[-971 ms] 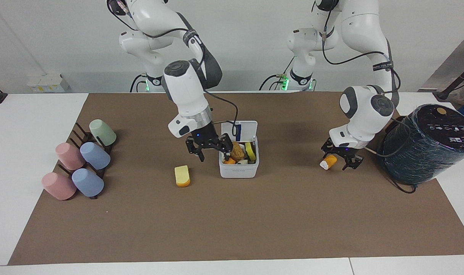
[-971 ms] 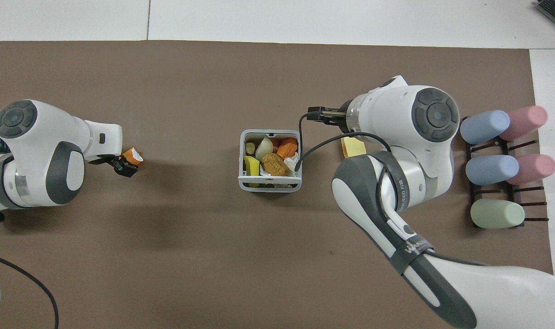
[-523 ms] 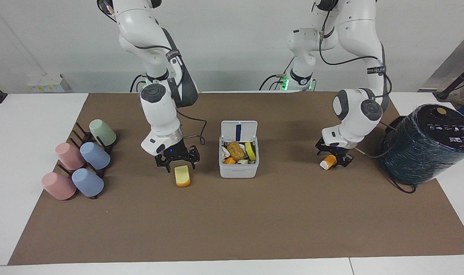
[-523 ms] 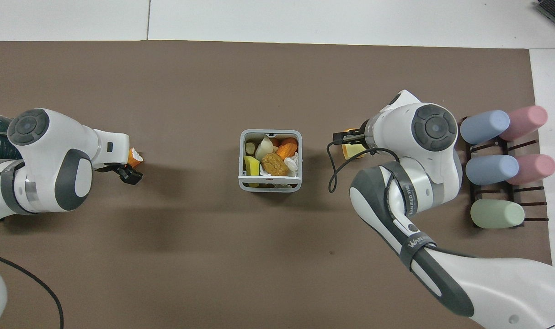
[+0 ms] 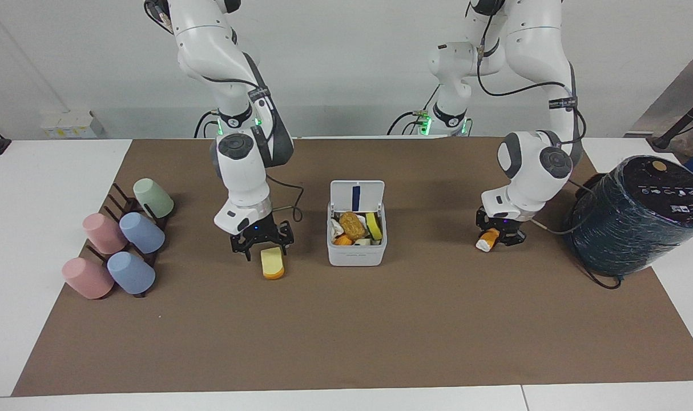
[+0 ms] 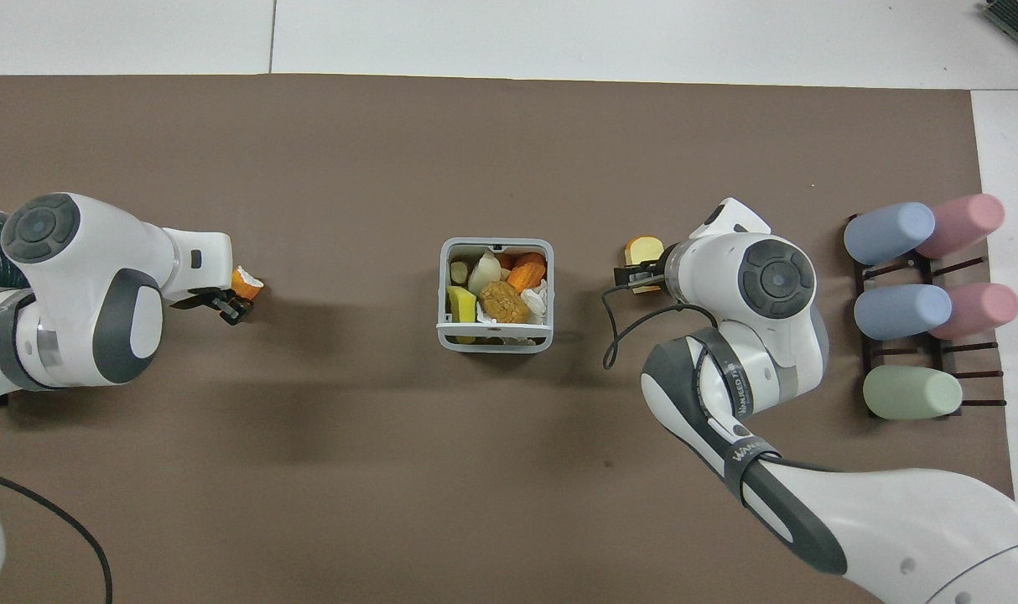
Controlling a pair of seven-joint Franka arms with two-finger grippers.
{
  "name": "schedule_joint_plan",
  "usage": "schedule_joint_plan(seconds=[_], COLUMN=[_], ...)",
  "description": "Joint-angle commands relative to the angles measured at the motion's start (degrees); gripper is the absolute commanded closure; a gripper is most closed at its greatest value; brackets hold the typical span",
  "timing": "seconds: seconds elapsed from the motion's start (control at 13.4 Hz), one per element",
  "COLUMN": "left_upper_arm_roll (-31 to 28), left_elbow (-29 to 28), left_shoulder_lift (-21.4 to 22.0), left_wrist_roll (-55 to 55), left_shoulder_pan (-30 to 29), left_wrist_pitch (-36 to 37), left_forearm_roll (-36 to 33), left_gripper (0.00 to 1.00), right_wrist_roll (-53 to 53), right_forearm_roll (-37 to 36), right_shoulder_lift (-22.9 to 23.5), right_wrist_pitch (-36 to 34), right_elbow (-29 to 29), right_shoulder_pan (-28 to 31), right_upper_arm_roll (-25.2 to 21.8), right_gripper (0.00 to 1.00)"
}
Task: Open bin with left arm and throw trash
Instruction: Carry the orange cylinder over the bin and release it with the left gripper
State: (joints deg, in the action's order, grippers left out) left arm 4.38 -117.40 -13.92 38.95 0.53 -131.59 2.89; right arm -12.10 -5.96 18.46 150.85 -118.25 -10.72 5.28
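Right gripper (image 5: 262, 246) spread over the pale yellow wedge (image 5: 272, 263); left gripper (image 5: 498, 235) around the orange stub (image 5: 487, 240), grip unclear.

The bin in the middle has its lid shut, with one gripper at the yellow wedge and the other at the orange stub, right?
Not quite: the bin is open, its lid standing upright, as the facing view shows. The rest holds: the right gripper is at the yellow wedge and the left gripper at the orange stub.

no text readable; strap lettering on right arm (image 6: 740, 403) too small to read.
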Motion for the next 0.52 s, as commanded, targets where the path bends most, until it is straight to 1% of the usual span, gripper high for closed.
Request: schedule_joint_plan(seconds=[0.0,0.15,0.22,0.37,0.45], left_upper_arm_roll=[0.0,0.0,0.0,0.0,0.1], left_elbow=[6.0,12.4,14.5,17.1,17.6], left_shoulder_lift=[1.2,0.7,0.7,0.6,0.6], left_wrist_roll=[-9.5,-24.5,-31.9,-45.4,-52.2], left_shoulder_pan=[3.5,8.8,11.7,16.7,19.3], left_wrist_pitch=[7.4,14.7,16.6,18.1,17.7], left_forearm_roll=[-0.8,-0.8,-0.7,-0.2,0.1], left_gripper=[1.0,1.0,1.0,1.0,1.0], right_wrist_roll=[0.9,0.5,0.4,0.4,0.4], right_forearm_roll=[-1.1,-1.1,-1.1,-1.1,-1.1], right_shoulder_lift=[-0.4,-1.0,-1.7,-4.5,-6.4], right_wrist_pitch=[1.3,0.9,0.7,0.2,-0.8], right_elbow=[-0.9,-0.7,-0.3,-0.2,-0.2], right_shoulder_pan=[1.3,1.1,1.1,1.7,2.1], right_upper_arm_roll=[0.7,0.7,0.7,0.7,0.7], right_gripper=[1.0,1.0,1.0,1.0,1.0])
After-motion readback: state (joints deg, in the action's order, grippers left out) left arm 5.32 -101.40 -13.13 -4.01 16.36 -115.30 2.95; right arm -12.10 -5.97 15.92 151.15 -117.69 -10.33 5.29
